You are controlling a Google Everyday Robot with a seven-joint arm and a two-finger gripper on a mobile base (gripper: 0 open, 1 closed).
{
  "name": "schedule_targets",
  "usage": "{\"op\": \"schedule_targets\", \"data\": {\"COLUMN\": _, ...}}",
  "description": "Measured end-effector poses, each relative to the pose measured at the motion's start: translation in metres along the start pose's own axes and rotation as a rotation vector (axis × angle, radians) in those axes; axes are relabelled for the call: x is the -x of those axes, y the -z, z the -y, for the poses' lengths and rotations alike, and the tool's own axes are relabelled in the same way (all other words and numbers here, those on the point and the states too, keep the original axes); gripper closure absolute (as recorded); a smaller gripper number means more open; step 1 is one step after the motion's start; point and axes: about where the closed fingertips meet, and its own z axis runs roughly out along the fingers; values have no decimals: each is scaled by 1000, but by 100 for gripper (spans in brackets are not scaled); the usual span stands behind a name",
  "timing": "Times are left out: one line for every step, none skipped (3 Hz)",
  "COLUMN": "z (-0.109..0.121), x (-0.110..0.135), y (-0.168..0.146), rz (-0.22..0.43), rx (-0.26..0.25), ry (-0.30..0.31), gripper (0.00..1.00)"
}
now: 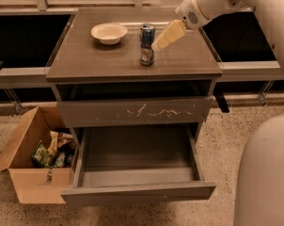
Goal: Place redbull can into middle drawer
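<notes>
The redbull can [147, 44], slim and blue-and-silver, stands upright near the middle of the cabinet top [104, 60]. My gripper [166, 36] is cream-coloured and reaches in from the upper right on a white arm. Its tip is just to the right of the can's upper part, close beside it; I cannot tell if they touch. The middle drawer [137, 191] is pulled out below, with a plain front panel and a bare grey inside.
A shallow cream bowl [109, 32] sits left of the can. A shut drawer front with white scratches [135, 112] is above the open drawer. An open cardboard box [29, 173] with packets stands on the floor at the left. The robot's white body [266, 178] fills the lower right.
</notes>
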Motion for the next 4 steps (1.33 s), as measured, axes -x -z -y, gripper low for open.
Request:
{"op": "schedule_targets", "data": {"z": 2, "x": 5, "y": -27, "rz": 44, "rx": 40, "ry": -47, "gripper": 0}}
{"op": "schedule_targets", "data": {"z": -2, "x": 10, "y": -48, "rz": 91, "rx": 69, "ry": -82, "gripper": 0}}
{"op": "schedule_targets", "data": {"z": -5, "x": 16, "y": -62, "rz": 136, "rx": 87, "ry": -100, "gripper": 18}}
{"op": "schedule_targets", "data": {"z": -10, "x": 22, "y": -73, "rz": 156, "rx": 91, "ry": -110, "gripper": 41}}
